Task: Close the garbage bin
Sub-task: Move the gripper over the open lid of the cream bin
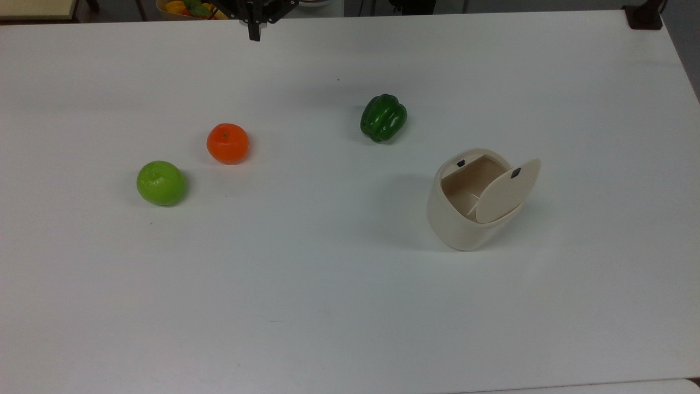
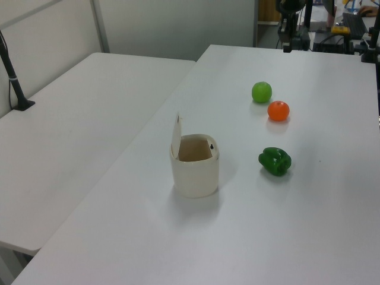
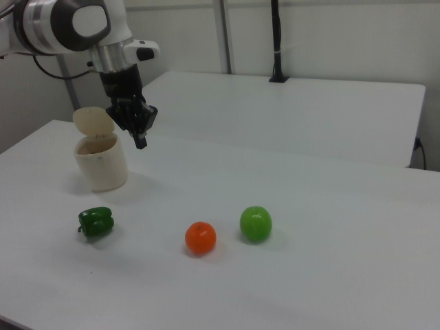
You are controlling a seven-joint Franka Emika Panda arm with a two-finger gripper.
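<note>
A cream garbage bin stands on the white table toward the top view's right, its lid hinged upright and open. A green pepper lies beyond it. Farthest, at the table's rear edge toward the top view's upper left, the gripper hangs with fingers pressed together, holding nothing, well apart from the bin. No writing is readable.

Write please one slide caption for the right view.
Panda gripper, fingers shut, above table well apart from open garbage bin.
</note>
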